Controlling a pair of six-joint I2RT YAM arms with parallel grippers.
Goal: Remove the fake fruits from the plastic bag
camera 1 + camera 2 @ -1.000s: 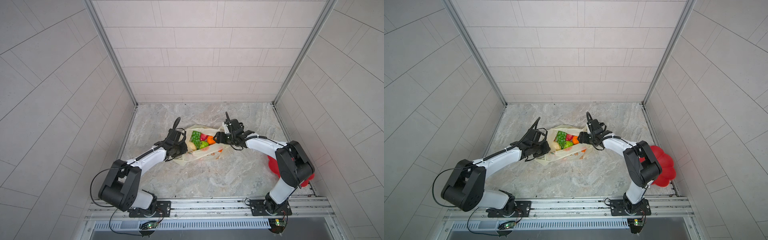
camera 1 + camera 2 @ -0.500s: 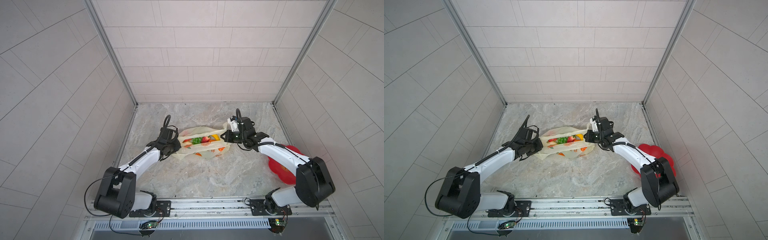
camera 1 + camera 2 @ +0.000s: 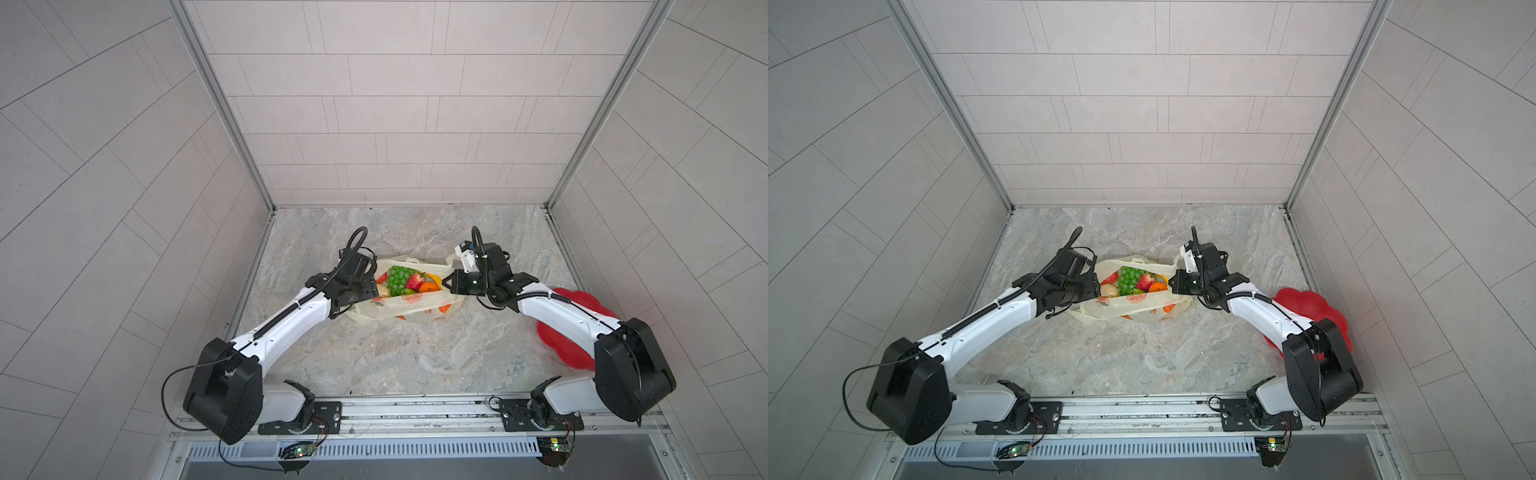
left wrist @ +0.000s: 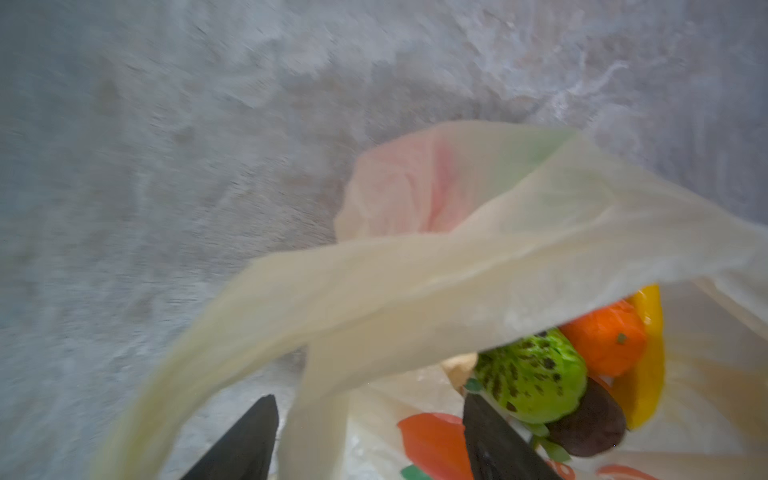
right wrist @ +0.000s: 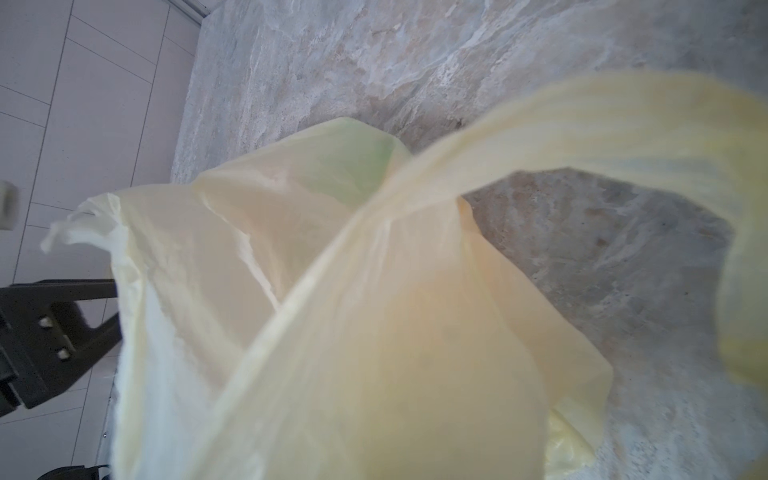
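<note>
Clenched right gripper (image 3: 447, 283) on one end of the crinkly pale-yellow plastic bag (image 3: 390, 311), glossy toy fruits (image 3: 401, 279) in its mouth just beside the released, nearer left gripper (image 4: 369, 405)

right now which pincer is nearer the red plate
Right. The right pincer grips the bag at its end facing the plate; the left pincer is at the bag's far end.

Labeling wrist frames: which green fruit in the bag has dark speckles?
The netted one in the left wrist view, between the orange and a dark brown fruit; the grapes are a plain green bunch.
</note>
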